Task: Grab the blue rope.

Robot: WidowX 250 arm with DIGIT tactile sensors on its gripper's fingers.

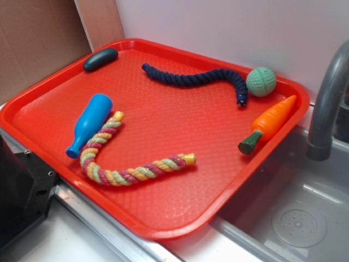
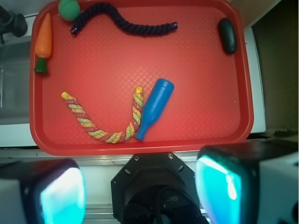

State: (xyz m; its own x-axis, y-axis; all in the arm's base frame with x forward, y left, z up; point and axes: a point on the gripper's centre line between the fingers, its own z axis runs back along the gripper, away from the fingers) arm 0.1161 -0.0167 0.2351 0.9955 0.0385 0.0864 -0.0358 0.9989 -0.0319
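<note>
No writing, label, brand, number or sign can be read anywhere in either view; the tray and the toys on it carry no lettering.

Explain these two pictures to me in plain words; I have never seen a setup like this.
This is a small robot arm. One picture comes from a camera beside the table; the other comes from a camera on the arm's wrist, looking down past its hand. The two pale blocks with glowing turquoise faces are its fingers, spread apart and holding nothing.

On the red tray lie toys: the blue rope, dark and wavy, which the arm should grab; a multicoloured rope; a light blue bottle; a carrot; a green ball touching the blue rope; and a dark oval piece. A sink sits beside the tray.
</note>
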